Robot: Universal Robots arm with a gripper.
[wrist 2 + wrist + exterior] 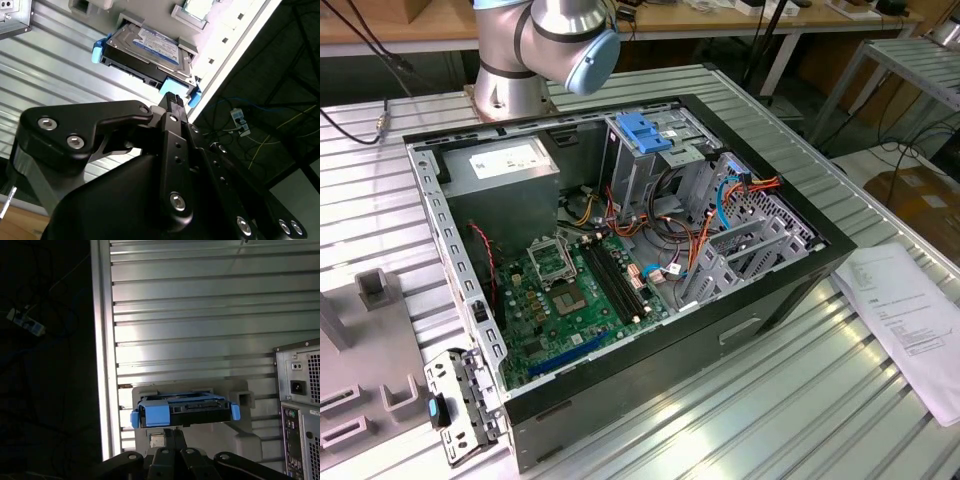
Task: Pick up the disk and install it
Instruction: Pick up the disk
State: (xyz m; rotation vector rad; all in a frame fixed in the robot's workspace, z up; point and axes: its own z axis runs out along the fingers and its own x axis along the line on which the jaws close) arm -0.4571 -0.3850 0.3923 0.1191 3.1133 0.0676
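Second wrist view, read with the first wrist view and the exterior view: the disk [150,47] stands on its edge, label facing sideways, in a grey holder [245,440] on the slatted metal table [200,315], outside the open computer case [770,300]. Its light-blue side rails [100,50] are clipped on. The gripper [172,97] stands at the disk's near edge with its black fingers [169,440] drawn together. Whether the tips touch the blue rail end or stop just short of it cannot be told, but they do not enclose the disk. On this evidence neither step is done: the disk is neither lifted nor seated in the case. In the exterior view the metal drive cage [640,170], topped by a blue latch [645,130], stands inside the case near the grey power supply [505,165] and the motherboard [570,290]. Loose red, orange and blue cables [695,245] hang just beside the cage and seem the likeliest obstruction there. Printed sheets [910,320] lie on the table at the exterior view's right, well apart.
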